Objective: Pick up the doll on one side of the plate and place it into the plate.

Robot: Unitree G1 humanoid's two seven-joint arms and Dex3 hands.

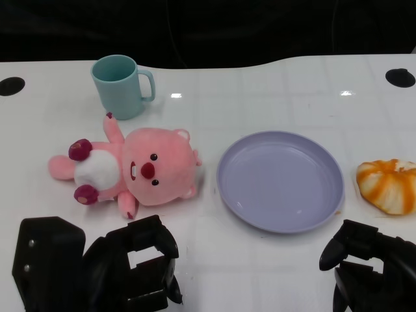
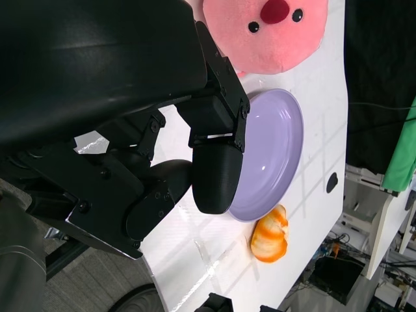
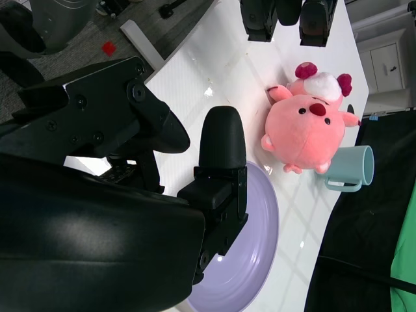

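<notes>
task at its start: the pink doll (image 1: 133, 170) lies on its back on the white tabletop (image 1: 260, 84), at 9 o'clock of the purple plate (image 1: 280, 180) and just beside its rim, not in it. the plate holds nothing. both hands hang near the tabletop's 6 o'clock edge; the left hand (image 1: 133, 263), below the doll, grips nothing, its fingers nearly closed, and the right hand (image 1: 370, 260), below the plate, is likewise empty but with fingers slightly apart. reaching, grasping, lifting and placing all remain. a teal mug (image 1: 121, 84) stands at 12 o'clock of the doll; an orange-and-white object (image 1: 388, 185) lies at 3 o'clock of the plate. no brand, label or writing is legible.
</notes>
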